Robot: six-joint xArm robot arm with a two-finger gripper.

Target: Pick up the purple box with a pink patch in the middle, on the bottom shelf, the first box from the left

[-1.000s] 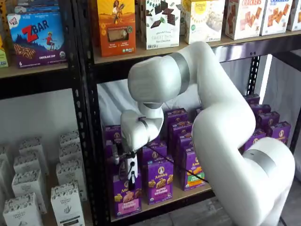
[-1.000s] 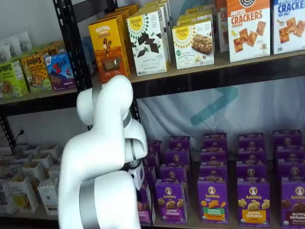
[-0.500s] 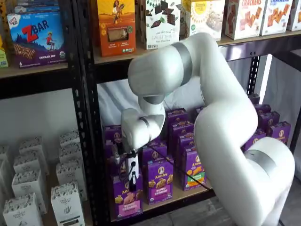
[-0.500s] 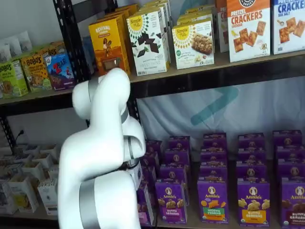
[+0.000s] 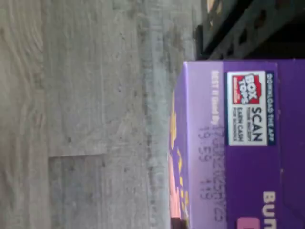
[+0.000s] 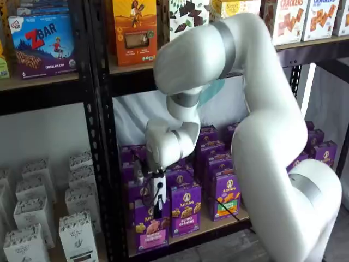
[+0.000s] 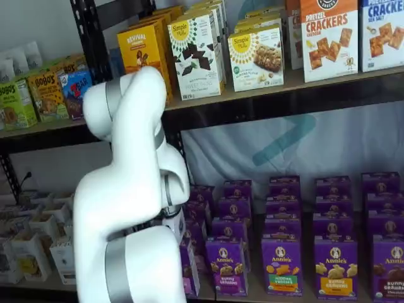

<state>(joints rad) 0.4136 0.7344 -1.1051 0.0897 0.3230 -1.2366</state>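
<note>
Gripping the purple box [image 6: 148,229] from above, the gripper [image 6: 158,206] is lifting it out with its black fingers closed on the box's top edge at the left end of the front row on the bottom shelf [image 6: 218,222]. In a shelf view the box is leaning forward a little over the shelf's front rail, its pink label facing out, and it looks to be coming out of the row rather than standing square in it. The wrist view is showing the box's purple top panel [image 5: 248,143] with the printed date and a scan badge, and past its front edge only grey floor [image 5: 86,114], which suggests the box is already hanging out beyond the shelf.

The top grip probably suits this spot: a like purple box [image 6: 184,212] is standing just beside the held one on one side, and a black upright [image 6: 106,164] is running close along the other, so the sides are offering little room. Open space is lying to the front and above, under the upper shelf board [image 6: 305,46]. The arm [image 7: 136,208] is hiding the held box almost wholly in a shelf view. A cable [image 6: 218,202] is trailing across the neighbouring boxes and could snag.
</note>
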